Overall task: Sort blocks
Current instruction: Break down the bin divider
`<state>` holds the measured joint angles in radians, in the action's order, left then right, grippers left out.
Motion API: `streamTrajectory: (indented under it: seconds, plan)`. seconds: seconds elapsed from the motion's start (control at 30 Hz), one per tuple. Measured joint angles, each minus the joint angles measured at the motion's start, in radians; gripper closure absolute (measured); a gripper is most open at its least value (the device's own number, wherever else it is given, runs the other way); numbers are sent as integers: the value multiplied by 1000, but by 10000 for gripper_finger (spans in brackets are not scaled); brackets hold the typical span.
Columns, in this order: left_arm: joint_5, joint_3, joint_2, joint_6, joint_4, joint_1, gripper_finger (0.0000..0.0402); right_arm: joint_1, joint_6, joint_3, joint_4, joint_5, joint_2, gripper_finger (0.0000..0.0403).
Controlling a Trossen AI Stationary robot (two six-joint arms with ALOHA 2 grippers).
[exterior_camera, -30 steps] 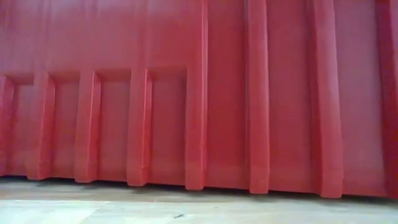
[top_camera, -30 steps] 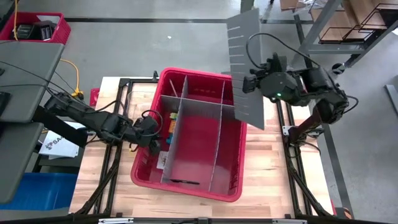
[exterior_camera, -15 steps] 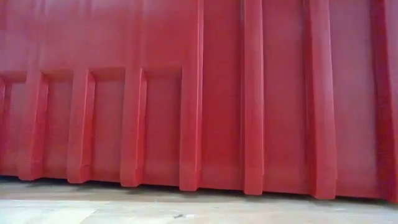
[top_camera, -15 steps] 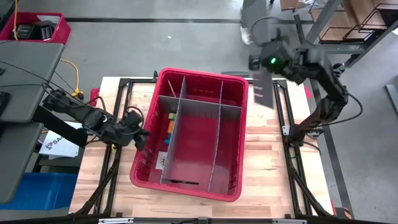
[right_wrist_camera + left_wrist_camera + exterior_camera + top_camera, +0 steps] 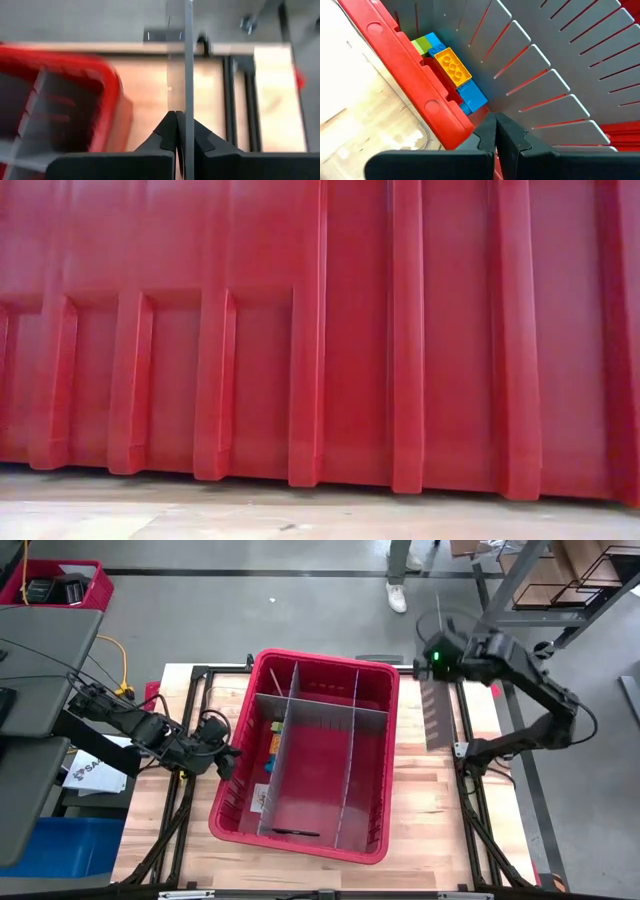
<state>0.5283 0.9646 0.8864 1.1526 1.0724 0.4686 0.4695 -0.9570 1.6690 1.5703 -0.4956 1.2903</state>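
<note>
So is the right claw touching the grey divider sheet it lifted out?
Touching. In the right wrist view the right claw is shut on the thin edge of the divider sheet; the high view shows the sheet hanging from it beside the red bin.

Overhead view of a red bin (image 5: 385, 755) on a wooden table (image 5: 430, 810).
A right gripper (image 5: 432, 668) beside the bin's far right corner holds a grey divider sheet (image 5: 436, 715); left gripper (image 5: 228, 758) at the bin's left wall, near what look like blocks (image 5: 273, 743).

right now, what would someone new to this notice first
The big red bin mid-table, split by grey dividers, fills most of the low view. The right end effector is shut on a loose grey divider sheet just off the bin's right edge. The left end effector sits shut at the left rim, near the blocks.
</note>
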Motion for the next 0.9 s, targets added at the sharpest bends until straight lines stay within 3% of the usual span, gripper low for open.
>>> streamTrajectory:
  seconds: [0.13, 0.33, 0.57, 0.9]
  plan:
    - [0, 0, 0, 20, -6, 0, 401, -50, -150, -181, 3, 92, -115, 403]
    - [1, 1, 0, 23, -31, 0, 401, -229, -396, -377, -30, 183, -231, 403]
    - [3, 1, -1, 25, -32, 0, 401, -400, -618, -580, -191, 185, -257, 403]
    - [1, 2, -3, 23, -105, 0, 401, -501, -830, -778, -443, 145, -258, 399]
